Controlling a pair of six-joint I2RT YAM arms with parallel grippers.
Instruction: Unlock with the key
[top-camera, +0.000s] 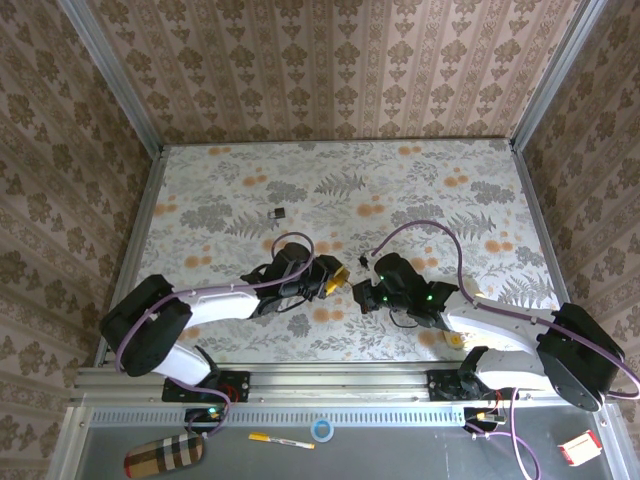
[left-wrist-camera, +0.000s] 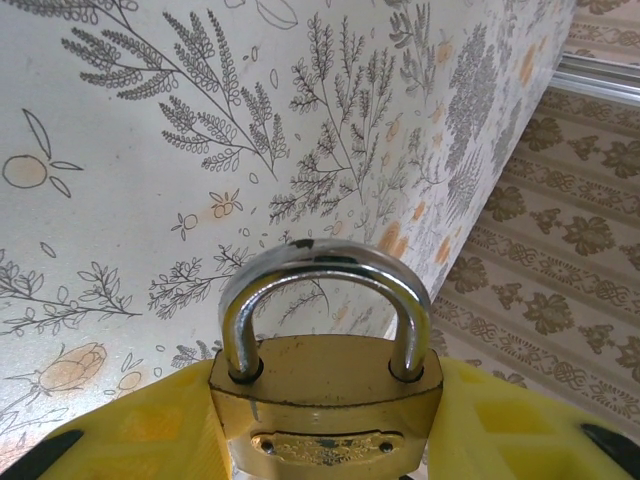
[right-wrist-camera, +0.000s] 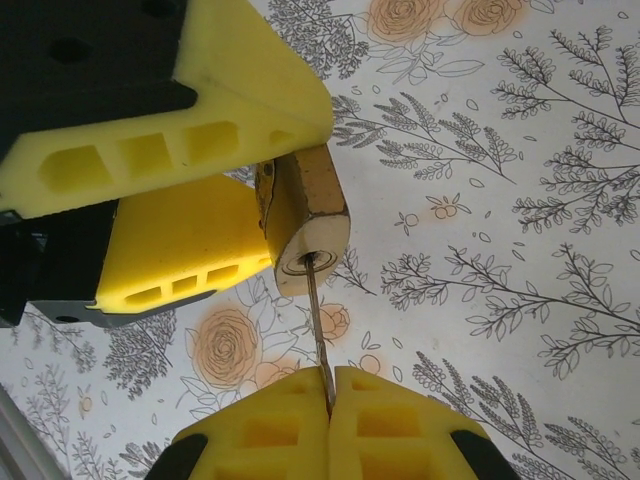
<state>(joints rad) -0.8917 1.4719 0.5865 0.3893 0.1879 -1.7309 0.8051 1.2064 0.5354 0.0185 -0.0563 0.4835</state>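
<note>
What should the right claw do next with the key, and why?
Probably push the key a little deeper along its own line. The right claw pinches it, and its tip sits at the keyhole of the padlock, yet most of the blade shows bare. The left claw grips the padlock and the shackle is closed, so turning seems premature.

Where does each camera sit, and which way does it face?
Top external: above and behind the bases, looking down on the table; both arms show, left gripper facing right gripper.
Left wrist: looks along its yellow fingers at the padlock they grip.
Right wrist: looks past its shut fingers at the key in the padlock's keyway.
Shared: both wrist views show the padlock.
</note>
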